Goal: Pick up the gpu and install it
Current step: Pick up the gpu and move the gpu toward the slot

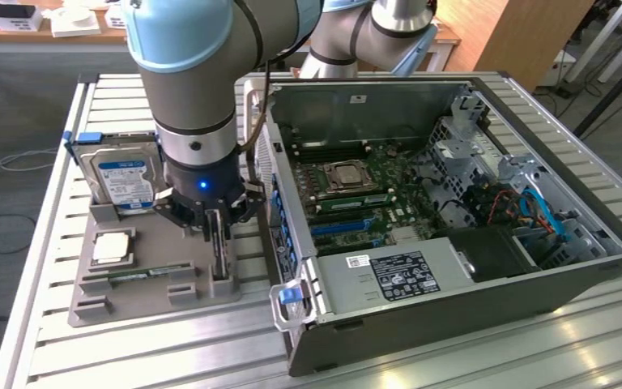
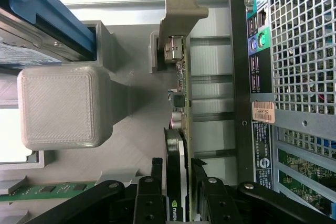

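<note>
The gpu (image 1: 218, 261) stands on edge in a slot of the grey holder tray (image 1: 127, 312), beside the open computer case (image 1: 452, 312). In the wrist view the gpu (image 2: 185, 108) appears edge-on: a green board with a black cooler and a silver end bracket (image 2: 181, 11) at its far end. My gripper (image 1: 216, 235) has come straight down over it. The gripper (image 2: 177, 170) has one black finger (image 2: 156, 174) on the cooler side and the other against the board side. The jaws are shut on the card, which still sits in its slot.
On the same tray are a hard drive (image 1: 123, 180) standing upright, a CPU (image 1: 111, 248) and a RAM stick (image 1: 138, 275). A grey tray post (image 2: 60, 106) rises close to the card. The case's rear panel (image 2: 252, 51) runs close alongside. The motherboard (image 1: 355, 203) lies exposed inside.
</note>
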`<state>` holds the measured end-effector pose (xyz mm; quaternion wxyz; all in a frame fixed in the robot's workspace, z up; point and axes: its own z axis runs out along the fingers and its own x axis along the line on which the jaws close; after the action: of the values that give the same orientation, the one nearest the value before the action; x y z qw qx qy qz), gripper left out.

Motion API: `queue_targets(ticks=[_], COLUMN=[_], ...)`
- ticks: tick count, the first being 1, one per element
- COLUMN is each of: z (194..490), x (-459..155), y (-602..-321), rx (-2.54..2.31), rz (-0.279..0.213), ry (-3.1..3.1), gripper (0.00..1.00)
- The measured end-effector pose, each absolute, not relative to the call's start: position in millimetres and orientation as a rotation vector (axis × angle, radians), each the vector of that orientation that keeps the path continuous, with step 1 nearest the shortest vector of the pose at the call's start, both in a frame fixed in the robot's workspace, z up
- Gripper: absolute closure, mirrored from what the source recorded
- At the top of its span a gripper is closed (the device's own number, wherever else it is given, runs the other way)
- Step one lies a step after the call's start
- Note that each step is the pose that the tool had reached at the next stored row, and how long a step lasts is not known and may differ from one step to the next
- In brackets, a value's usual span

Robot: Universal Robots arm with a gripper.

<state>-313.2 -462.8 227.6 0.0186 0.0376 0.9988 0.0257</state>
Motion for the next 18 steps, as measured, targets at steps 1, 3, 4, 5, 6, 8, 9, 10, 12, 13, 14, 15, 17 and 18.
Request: queue_targets(ticks=[1, 3, 4, 5, 6, 8, 9, 10, 12, 13, 14, 15, 17, 18], z=[227.6, 227.4, 226.9, 226.6, 226.6, 225.6, 225.5, 225.5, 225.4, 225.4, 225.4, 225.4, 225.4, 225.4], x=[-313.2, -313.3, -313.3, -313.3, -313.3, -313.2, -313.2, -313.2, -313.3, -313.2, -313.2, -313.2, -313.2, -313.2], y=[-462.8, -462.8, -462.8, -462.8, -462.8, -462.7, -462.8, -462.8, -462.8, -462.8, -462.8, -462.8, -462.8, -462.8], rx=[0.117, 0.117, 0.117, 0.117, 0.117, 0.117, 0.117, 0.117, 0.117, 0.117, 0.117, 0.117, 0.117, 0.117], rz=[0.08, 0.081, 0.083, 0.083, 0.083, 0.083, 0.083, 0.083, 0.083, 0.083, 0.083, 0.083, 0.083, 0.083], ry=[3.101, 3.101, 3.101, 3.101, 3.101, 3.101, 3.101, 3.101, 3.101, 3.101, 3.101, 3.101, 3.101, 3.101], gripper=[0.65, 0.65, 0.65, 0.65, 0.65, 0.65, 0.65, 0.65, 0.65, 0.65, 0.65, 0.65, 0.65, 0.65])
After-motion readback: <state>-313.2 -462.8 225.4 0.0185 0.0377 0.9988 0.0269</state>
